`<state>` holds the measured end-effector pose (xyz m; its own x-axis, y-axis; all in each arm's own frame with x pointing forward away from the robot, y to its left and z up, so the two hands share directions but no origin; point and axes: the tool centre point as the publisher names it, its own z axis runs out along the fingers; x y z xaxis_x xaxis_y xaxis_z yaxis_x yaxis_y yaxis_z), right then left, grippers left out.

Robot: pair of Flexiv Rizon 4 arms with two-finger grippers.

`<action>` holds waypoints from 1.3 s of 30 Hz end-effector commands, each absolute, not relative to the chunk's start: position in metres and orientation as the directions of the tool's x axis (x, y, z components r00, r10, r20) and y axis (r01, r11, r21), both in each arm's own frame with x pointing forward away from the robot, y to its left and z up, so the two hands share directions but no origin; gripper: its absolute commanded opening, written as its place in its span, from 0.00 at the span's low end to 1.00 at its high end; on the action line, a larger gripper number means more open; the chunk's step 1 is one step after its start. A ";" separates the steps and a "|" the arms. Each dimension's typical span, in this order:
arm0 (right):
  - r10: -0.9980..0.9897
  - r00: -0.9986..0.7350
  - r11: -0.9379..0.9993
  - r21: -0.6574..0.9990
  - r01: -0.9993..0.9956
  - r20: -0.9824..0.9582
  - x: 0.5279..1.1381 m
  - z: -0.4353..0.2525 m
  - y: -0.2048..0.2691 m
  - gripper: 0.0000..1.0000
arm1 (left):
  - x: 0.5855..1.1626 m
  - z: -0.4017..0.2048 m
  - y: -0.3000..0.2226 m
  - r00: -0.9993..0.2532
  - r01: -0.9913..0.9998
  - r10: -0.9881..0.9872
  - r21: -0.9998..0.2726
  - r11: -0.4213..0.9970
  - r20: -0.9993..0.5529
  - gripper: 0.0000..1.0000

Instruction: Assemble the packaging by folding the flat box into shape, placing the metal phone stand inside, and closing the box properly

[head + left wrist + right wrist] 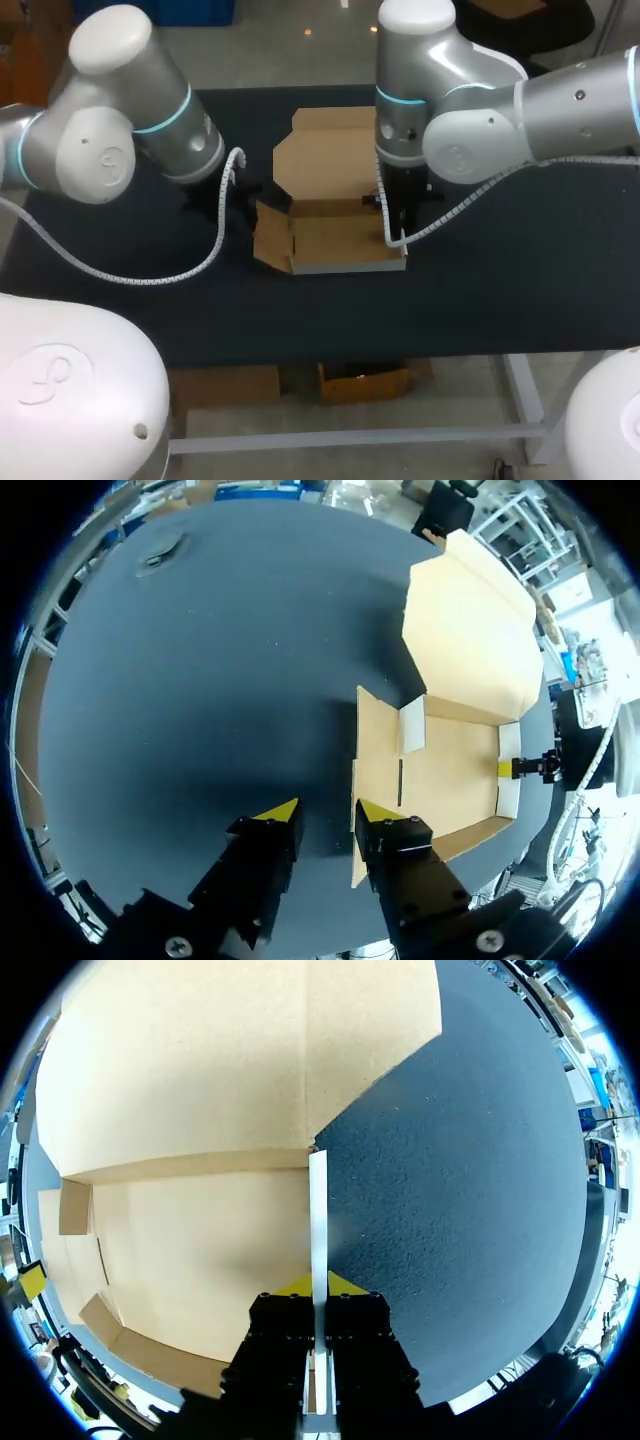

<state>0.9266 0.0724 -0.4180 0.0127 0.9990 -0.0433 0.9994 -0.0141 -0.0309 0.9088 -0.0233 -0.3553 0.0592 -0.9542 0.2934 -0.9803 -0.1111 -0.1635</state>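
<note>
box [335,235]: plain brown cardboard, matte, a shallow rectangular tray half formed, sitting mid table
table [500,300]: black, matte top with a fine grain
lid [325,150]: wide flat panel with notched corners, hinged at the tray's rear wall, leaning back and open
left flap [270,240]: flat panel splayed outward from the tray, not upright; the left wrist view shows a slot cut in it
right wall [318,1210]: thin panel standing on edge, upright, with a pale face towards the right wrist camera
front wall [350,265]: low strip, upright
tray floor [450,770]: bare smooth cardboard, with a small pale tab folded in at the rear left corner
left arm [110,130]: silver-grey rounded links, in from the left, wrist angled down towards the box's left side
left gripper [328,812]: black fingers with wedge-shaped yellow tips, spread apart and gripping nothing; one tip is over bare table, the other right at the left flap's outer edge, contact cannot be told
right arm [480,110]: in from the right, elbow folded, wrist pointing straight down over the box's right side
right gripper [319,1285]: fingers drawn together on the right wall, one inside the tray and one outside, clamped on it from both sides
cables [150,278]: white ribbed conduit looping from each wrist
</note>
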 end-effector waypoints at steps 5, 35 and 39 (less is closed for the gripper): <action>0.999 0.013 -0.015 -0.032 0.999 -0.045 0.927 -0.418 0.073 0.00 | 0.916 -0.368 -0.006 -0.017 -0.990 -0.868 -0.132 -0.056 0.497 0.30; 0.999 0.013 -0.015 -0.032 0.999 -0.045 0.927 -0.418 0.073 0.00 | 0.911 -0.382 -0.046 -0.109 -0.993 -0.645 -0.109 0.040 0.756 0.28; 0.999 0.013 -0.015 -0.032 0.999 -0.045 0.927 -0.418 0.073 0.00 | 0.909 -0.379 -0.053 -0.134 -0.991 -0.630 -0.119 0.067 0.765 0.31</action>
<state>0.9267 0.0723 -0.4181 0.0127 0.9990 -0.0437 0.9994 -0.0140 -0.0305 0.9093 -0.0504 -0.3786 -0.1303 -0.6317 0.7642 -0.9911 0.0607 -0.1188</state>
